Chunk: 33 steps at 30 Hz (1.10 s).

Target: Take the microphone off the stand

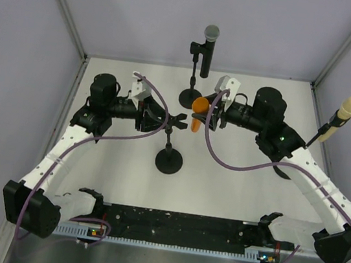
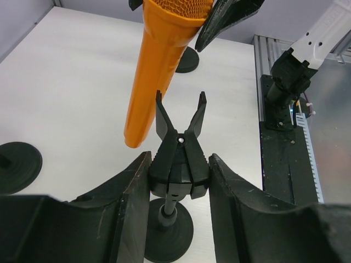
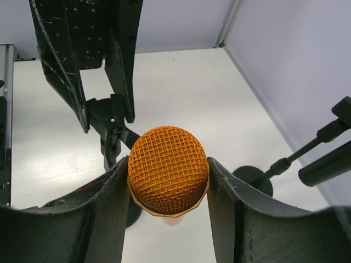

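Held the orange microphone (image 1: 196, 118) by its mesh head, pinched between the right gripper's (image 1: 204, 106) fingers (image 3: 109, 208). Hung tilted, tail end low, out of the stand (image 1: 169, 160) and just beside its forked clip (image 2: 180, 131). Clamped that clip from both sides with the left gripper's (image 2: 178, 164) fingers (image 2: 129, 203), set narrow about it. Reached inward with both arms, wrists facing each other over the middle of the tabletop (image 1: 117, 175). Found a black microphone (image 1: 209, 48) and a beige microphone (image 1: 347, 110) seated on other stands (image 1: 190, 97) at the back and right.
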Available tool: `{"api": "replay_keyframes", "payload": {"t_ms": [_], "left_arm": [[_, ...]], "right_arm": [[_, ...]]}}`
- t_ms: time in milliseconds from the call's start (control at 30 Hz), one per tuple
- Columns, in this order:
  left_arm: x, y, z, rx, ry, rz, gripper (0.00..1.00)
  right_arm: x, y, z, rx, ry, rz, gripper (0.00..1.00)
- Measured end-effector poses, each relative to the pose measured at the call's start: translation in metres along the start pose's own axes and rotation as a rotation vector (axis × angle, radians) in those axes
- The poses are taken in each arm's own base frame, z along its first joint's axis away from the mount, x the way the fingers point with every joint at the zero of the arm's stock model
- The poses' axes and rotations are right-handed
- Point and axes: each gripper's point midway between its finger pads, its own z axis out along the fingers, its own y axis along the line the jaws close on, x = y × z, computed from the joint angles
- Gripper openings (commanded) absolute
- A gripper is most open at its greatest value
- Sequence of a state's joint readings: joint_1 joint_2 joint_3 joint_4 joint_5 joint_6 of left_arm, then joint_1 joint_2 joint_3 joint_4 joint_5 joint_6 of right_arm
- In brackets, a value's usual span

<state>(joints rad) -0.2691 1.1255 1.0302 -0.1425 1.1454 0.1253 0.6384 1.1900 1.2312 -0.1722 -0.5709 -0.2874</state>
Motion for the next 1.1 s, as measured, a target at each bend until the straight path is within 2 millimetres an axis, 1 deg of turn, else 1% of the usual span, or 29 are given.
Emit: {"api": "replay_keyframes", "payload": {"t_ms": [67,167,200,233,267,300,333,433,467,500,967,1100], "left_arm": [[0.0000,0.0000,-0.0001,-0.001,0.000,0.000,0.00],[-0.0005,-0.0001,-0.0003,-0.003,0.000,0.002,0.00],[-0.0005,0.0001,-0.0004,-0.005,0.000,0.002,0.05],[-0.0006,0.0002,-0.0005,-0.006,0.000,0.002,0.17],[-0.0005,0.0004,-0.0005,-0.008,0.000,0.002,0.31],[-0.0006,0.0003,-0.0005,-0.007,0.000,0.002,0.41],[-0.0006,0.0003,-0.0005,-0.007,0.000,0.002,0.54],[-0.0005,0.0000,-0.0005,-0.005,0.000,0.003,0.88],[-0.0007,-0.0005,-0.0005,-0.002,-0.001,0.003,0.96],[-0.0012,-0.0011,-0.0005,0.001,-0.002,0.006,0.99],[-0.0039,-0.0064,-0.0015,0.017,-0.008,0.009,0.99],[-0.0041,-0.0065,-0.0016,0.017,-0.008,0.009,0.99]], "right_arm": [[-0.0026,-0.0026,-0.0021,0.016,-0.003,-0.014,0.31],[-0.0014,-0.0051,-0.0028,0.030,0.004,-0.021,0.31],[-0.0004,-0.0055,-0.0030,0.033,0.008,-0.021,0.31],[0.0002,-0.0056,-0.0031,0.034,0.011,-0.020,0.31],[0.0006,-0.0057,-0.0032,0.035,0.013,-0.020,0.31],[0.0010,-0.0059,-0.0033,0.036,0.014,-0.022,0.31],[0.0014,-0.0060,-0.0033,0.037,0.016,-0.021,0.31],[0.0018,-0.0065,-0.0034,0.040,0.018,-0.021,0.31],[0.0019,-0.0066,-0.0035,0.040,0.018,-0.022,0.31],[0.0019,-0.0068,-0.0035,0.041,0.018,-0.022,0.31],[0.0020,-0.0071,-0.0035,0.043,0.019,-0.022,0.31],[0.0021,-0.0071,-0.0035,0.043,0.019,-0.022,0.29]]}}
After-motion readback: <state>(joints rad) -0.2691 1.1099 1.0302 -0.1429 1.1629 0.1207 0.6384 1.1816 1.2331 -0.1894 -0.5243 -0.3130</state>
